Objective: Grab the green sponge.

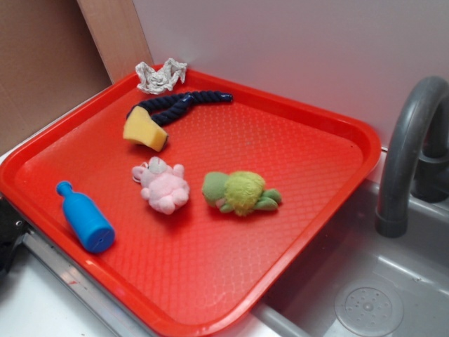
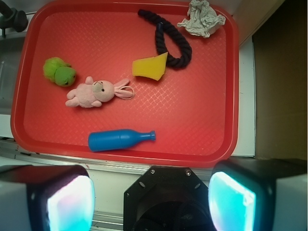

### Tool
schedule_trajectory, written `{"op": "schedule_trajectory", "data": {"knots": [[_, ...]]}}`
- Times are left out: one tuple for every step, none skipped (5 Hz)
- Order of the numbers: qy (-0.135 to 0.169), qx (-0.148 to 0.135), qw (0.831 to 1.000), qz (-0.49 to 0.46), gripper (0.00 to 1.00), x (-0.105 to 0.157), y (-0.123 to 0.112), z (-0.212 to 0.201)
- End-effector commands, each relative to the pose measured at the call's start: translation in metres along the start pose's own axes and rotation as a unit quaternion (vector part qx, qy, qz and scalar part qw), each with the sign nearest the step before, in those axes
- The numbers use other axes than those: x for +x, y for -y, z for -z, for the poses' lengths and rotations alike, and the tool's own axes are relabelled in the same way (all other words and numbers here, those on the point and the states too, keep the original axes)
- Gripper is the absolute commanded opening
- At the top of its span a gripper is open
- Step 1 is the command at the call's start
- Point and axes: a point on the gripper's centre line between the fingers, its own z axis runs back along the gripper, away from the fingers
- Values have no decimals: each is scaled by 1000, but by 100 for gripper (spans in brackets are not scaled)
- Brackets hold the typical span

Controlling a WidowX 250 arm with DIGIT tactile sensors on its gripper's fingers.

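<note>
Gripper point(image 2: 151, 192) wide open, empty – above tray point(image 2: 211, 144) edge – sponge point(image 2: 149, 68) untouched

Green sponge point(image 1: 145, 131) point(image 2: 149, 68): small yellow-orange foam wedge, lying flat, far-left part of tray, touching dark rope.

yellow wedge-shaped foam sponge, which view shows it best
The wrist view: it looks straight down on the yellow wedge-shaped foam sponge, showing its whole outline touching the dark blue rope. The exterior view shows the sponge obliquely, farther back on the red tray.
</note>
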Motion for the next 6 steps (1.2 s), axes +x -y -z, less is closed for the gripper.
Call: {"op": "schedule_trajectory", "data": {"knots": [[0, 0, 1000, 0, 100, 0, 0, 0], [-16, 10, 992, -125, 100, 21, -19, 4], [-52, -11, 966, -253, 100, 38, -29, 9], [-78, -37, 923, -375, 100, 36, -37, 14], [-55, -65, 870, -486, 100, 39, -36, 32], [-37, -58, 804, -591, 100, 46, -26, 58]]}}
